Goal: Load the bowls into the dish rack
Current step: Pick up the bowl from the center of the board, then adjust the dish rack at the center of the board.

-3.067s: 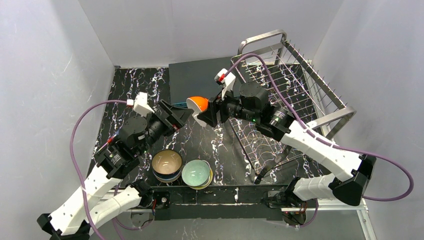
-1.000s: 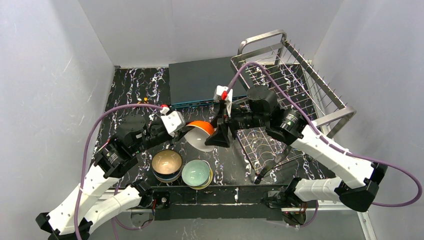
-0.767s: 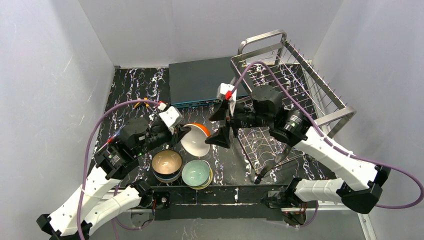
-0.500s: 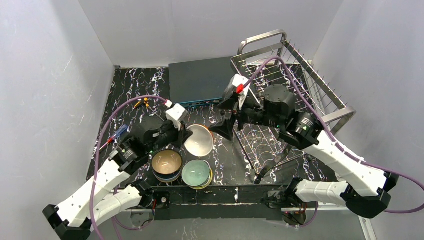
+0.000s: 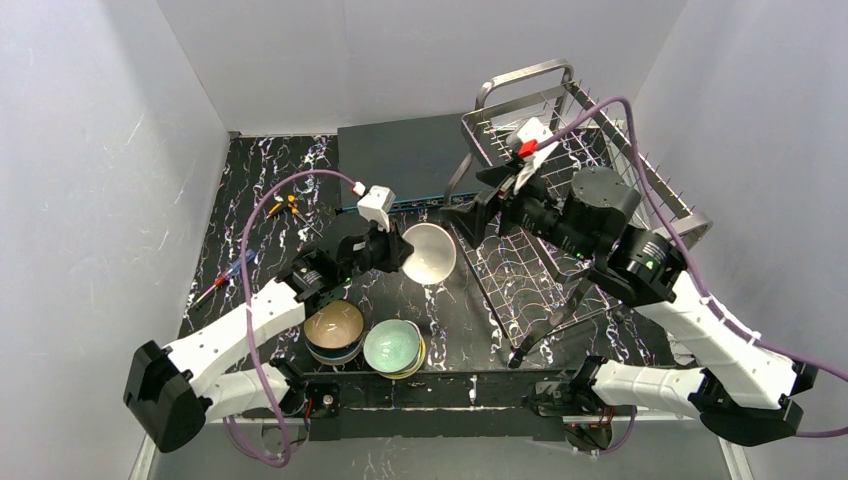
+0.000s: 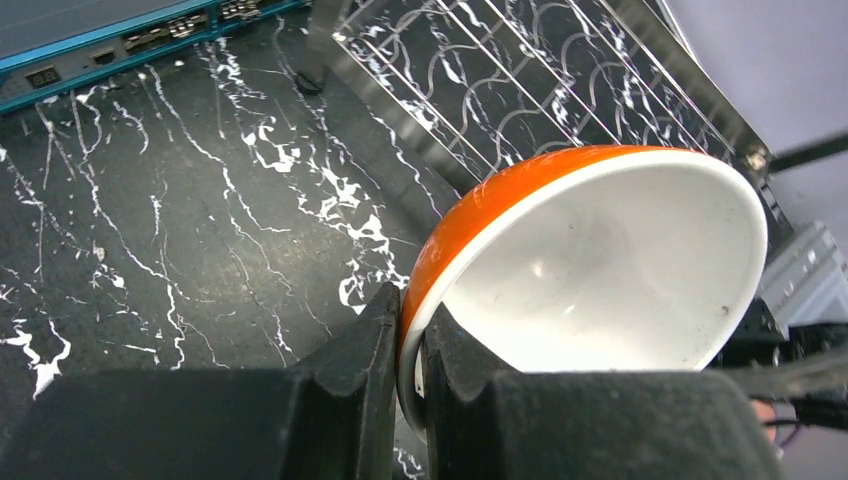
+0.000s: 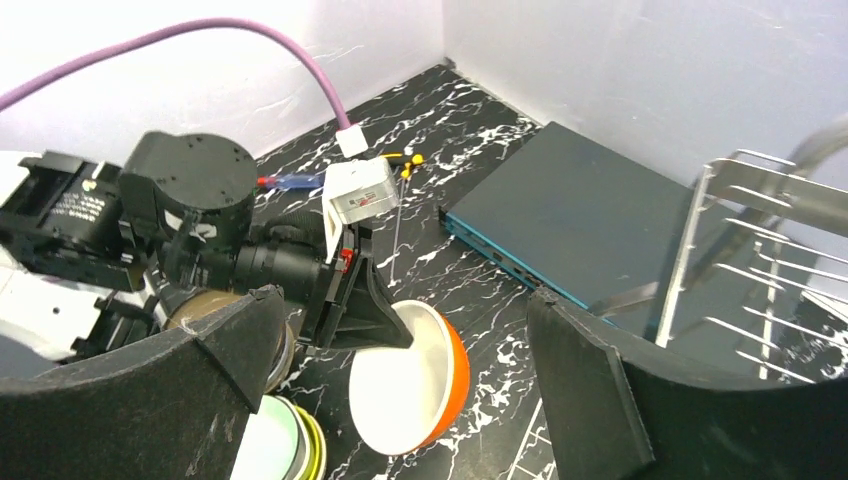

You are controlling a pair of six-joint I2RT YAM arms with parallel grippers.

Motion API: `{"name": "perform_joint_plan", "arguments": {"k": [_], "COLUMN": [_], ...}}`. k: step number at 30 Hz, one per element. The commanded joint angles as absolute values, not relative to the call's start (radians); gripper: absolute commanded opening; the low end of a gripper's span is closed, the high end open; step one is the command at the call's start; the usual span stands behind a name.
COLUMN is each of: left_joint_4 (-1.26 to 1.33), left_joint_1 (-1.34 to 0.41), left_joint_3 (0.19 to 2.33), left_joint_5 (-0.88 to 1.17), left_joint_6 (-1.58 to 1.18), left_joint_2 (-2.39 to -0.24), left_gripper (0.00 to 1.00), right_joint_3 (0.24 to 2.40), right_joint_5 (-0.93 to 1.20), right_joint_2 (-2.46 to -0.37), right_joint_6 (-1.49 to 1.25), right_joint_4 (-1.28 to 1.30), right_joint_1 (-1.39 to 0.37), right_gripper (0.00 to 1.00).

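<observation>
Black white-veined tabletop (image 5: 260, 165), pale walls (image 5: 400, 60), L hand (image 6: 410, 315) clamped on orange-white bowl (image 6: 600, 270), R hand (image 7: 402, 300) apart, seemingly not touching it

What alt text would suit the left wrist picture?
The left arm's fingers pinch the rim of a white bowl with an orange outside, tilted above a black marbled table; the wire dish rack lies beyond.

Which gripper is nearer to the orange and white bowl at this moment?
Left. The left gripper is shut on the rim of the bowl. The right gripper is open and apart from the bowl, on the side of the dish rack.
</observation>
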State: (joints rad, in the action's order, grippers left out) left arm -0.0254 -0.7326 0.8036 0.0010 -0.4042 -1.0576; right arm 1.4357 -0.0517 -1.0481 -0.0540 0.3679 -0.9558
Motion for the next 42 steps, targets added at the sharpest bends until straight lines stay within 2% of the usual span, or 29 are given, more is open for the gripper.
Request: {"name": "perform_joint_plan", "arguments": {"k": [1, 11, 16, 22, 33, 42], "left_joint_4": [0.056, 0.074, 0.095, 0.138, 0.179, 0.179], "left_joint_1": [-0.735, -0.735, -0.735, -0.735, -0.735, -0.8], "left_joint_3": [0.86, 0.785, 0.745, 0.73, 0.723, 0.75], "left_joint_5": [-0.18, -0.436, -0.477, -0.482, -0.443, -0.435], "left_joint_6": [-0.538, -0.551, -0.528, -0.459, -0.384, -0.224], "left_joint_2": [-1.08, -0.959, -0.954, -0.966, -1.02, -1.052], "left_gripper": [0.0, 0.0, 0.0, 0.0, 0.0, 0.0], "right_joint_3": [1.49, 1.697, 1.793, 1.872, 1.863, 1.781], "right_joint_5": [-0.177, -0.486, -0.639, -0.716, -0.333, -0.045], "right_joint_2": [-1.013, -1.121, -1.207, -1.309, -1.375, -1.343], "right_joint_6": [-0.098, -0.085, -0.082, -0.149, -0.339, -0.47], "right_joint_4": [0.394, 0.696, 0.845, 1.012, 1.059, 0.846], "right_joint_1": [-0.954, -0.954, -0.954, -0.954, -0.936, -0.929], "right_gripper": [0.99, 0.99, 0.99, 0.99, 0.96, 0.94]}}
